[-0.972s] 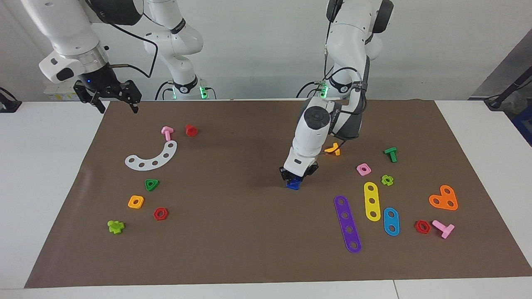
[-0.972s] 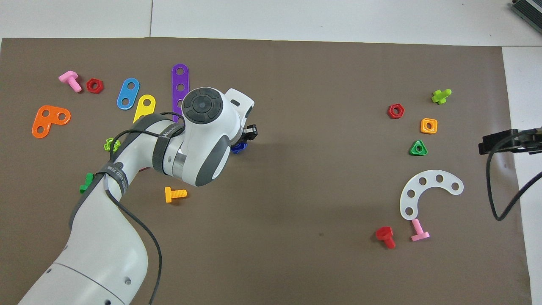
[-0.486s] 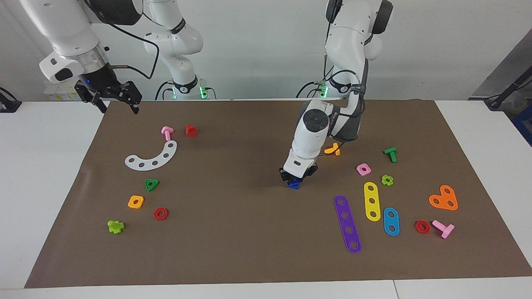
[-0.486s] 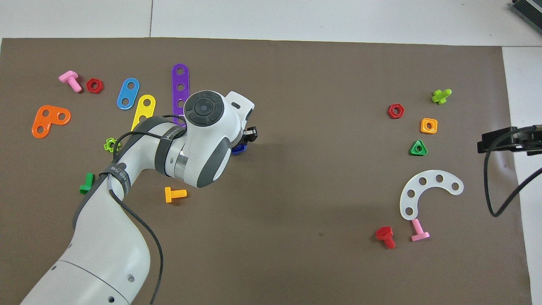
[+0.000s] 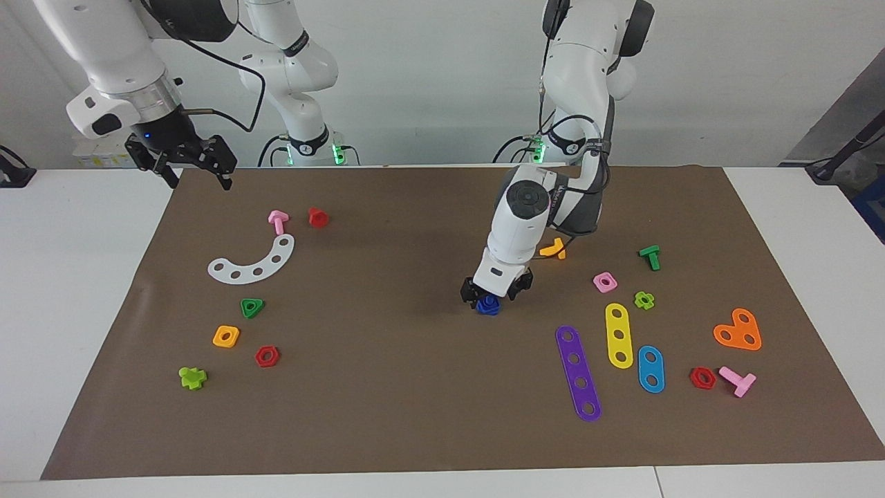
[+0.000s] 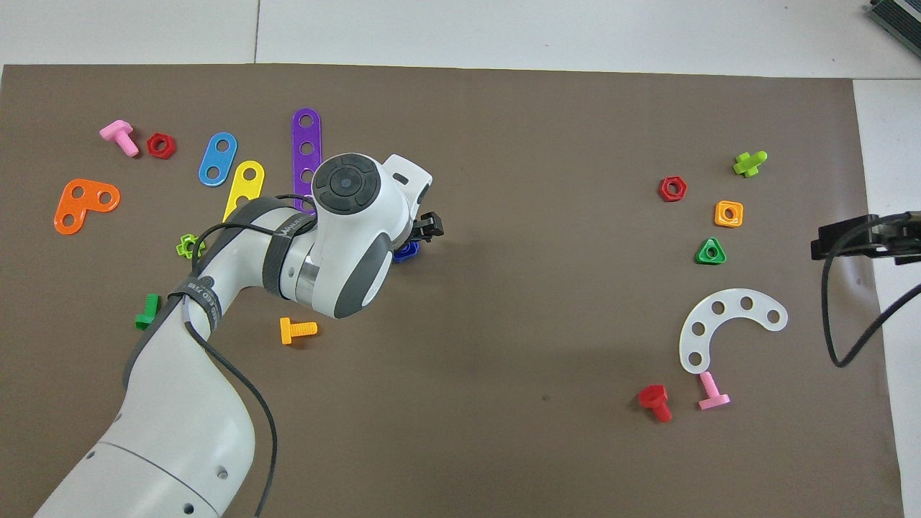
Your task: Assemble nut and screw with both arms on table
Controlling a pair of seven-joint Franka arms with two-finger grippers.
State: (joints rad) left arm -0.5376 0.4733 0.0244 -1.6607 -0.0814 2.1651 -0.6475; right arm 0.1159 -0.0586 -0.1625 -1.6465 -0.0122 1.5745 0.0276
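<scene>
A dark-blue piece (image 5: pixel 488 305) stands on the brown mat (image 5: pixel 387 401) near the middle of the white table (image 5: pixel 76 290). I cannot tell the nut from the screw in it. My left gripper (image 5: pixel 494 293) is low over it, fingers spread to either side, not gripping. In the overhead view only an edge of the blue piece (image 6: pixel 407 250) shows beside one black finger (image 6: pixel 430 227); the wrist hides the rest. My right gripper (image 5: pixel 197 181) hangs open and empty over the mat's edge at the right arm's end, and it waits there (image 6: pixel 860 241).
Near the blue piece lie an orange bolt (image 5: pixel 554 248), a pink square nut (image 5: pixel 605 281) and a purple strip (image 5: pixel 578 373). Toward the right arm's end lie a white curved plate (image 5: pixel 253 261), a green triangular nut (image 5: pixel 252 307), an orange square nut (image 5: pixel 226 336) and a red hex nut (image 5: pixel 267 356).
My left gripper was shut on the blue piece; its fingers have now spread and the piece rests on the mat. The right arm has hardly moved.
</scene>
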